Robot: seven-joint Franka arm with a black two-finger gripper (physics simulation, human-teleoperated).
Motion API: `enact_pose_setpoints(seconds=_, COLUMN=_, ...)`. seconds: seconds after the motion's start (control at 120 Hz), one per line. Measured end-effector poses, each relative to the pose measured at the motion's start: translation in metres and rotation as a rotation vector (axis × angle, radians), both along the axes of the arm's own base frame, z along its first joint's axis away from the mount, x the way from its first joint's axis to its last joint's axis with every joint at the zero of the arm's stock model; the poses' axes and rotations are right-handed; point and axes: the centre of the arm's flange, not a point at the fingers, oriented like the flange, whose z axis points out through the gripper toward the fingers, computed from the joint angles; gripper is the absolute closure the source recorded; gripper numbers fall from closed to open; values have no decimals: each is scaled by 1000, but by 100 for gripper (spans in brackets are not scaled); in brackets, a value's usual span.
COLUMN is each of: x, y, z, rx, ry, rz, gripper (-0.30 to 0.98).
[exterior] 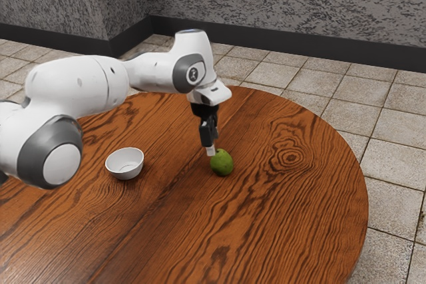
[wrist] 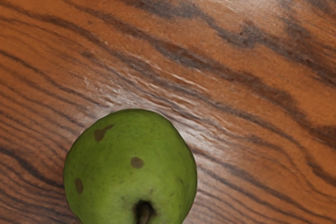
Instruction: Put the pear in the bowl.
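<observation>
- Arm (exterior: 61, 164): white with grey joint covers; its large rounded joint, at the exterior view's left, lies nearest the camera, and the arm reaches above the table toward the exterior view's right.
- Gripper (exterior: 211, 150): black, pointing down, with its lower end just beside the upper part of the pear; whether it is open or closed cannot be told, nor whether it touches the fruit.
- Pear (exterior: 221, 163): green, resting on the table outside the bowl; the wrist view presents its rounded top, with brown spots and a dark stem (wrist: 143, 213) set in a hollow.
- Bowl (exterior: 125, 167): white, upright on the table, well apart from the pear toward the exterior view's left.
- Table (exterior: 299, 231): round, of reddish-brown wood with dark grain.
- Surroundings: pale floor tiles (exterior: 393, 157) and a mottled grey wall (exterior: 266, 4) with a dark baseboard (exterior: 266, 42).
</observation>
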Motion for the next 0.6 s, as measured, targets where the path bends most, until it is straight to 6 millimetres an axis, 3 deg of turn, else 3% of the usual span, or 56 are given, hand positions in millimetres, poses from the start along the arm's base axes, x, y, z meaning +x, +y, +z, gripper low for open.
enact_pose_setpoints(seconds=0.458, x=12, y=-8, z=-71, rx=-15, ry=-49, rz=-14, gripper=0)
enact_pose_setpoints(seconds=0.533, x=13, y=-9, z=-75, rx=-16, ry=-59, rz=-15, gripper=0)
enact_pose_setpoints(seconds=0.6, x=14, y=-12, z=-76, rx=-15, ry=-69, rz=-20, gripper=8)
